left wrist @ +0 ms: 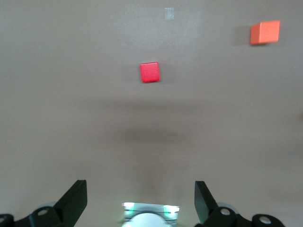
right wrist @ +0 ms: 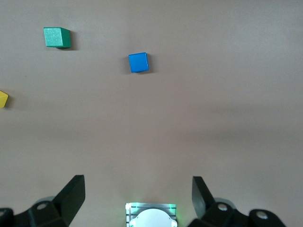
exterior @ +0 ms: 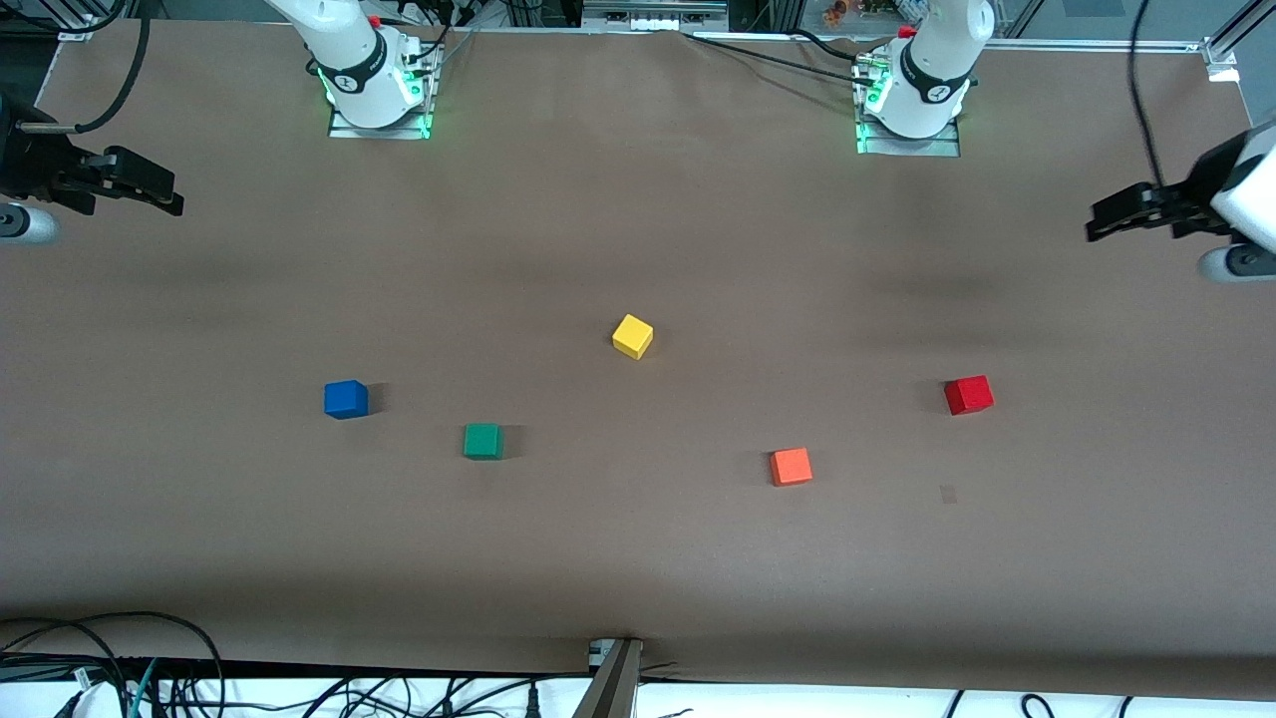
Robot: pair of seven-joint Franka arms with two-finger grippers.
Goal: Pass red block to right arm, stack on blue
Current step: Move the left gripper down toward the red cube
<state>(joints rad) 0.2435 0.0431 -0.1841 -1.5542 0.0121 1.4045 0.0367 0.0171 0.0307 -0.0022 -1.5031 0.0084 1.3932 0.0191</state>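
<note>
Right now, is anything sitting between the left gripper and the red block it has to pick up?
Nothing visible does. The left gripper hangs open at its end of the table; bare tabletop leads to the red block. The orange block lies off that line.

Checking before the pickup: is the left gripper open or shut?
Open: the left gripper shows its fingers spread wide, empty, above bare table.

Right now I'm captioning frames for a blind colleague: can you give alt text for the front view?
Five small cubes lie apart on a brown table: blue block, green cube, yellow cube, orange cube and red block. The right arm waits while the left arm moves, the right hand and left hand empty at opposite table ends.
</note>
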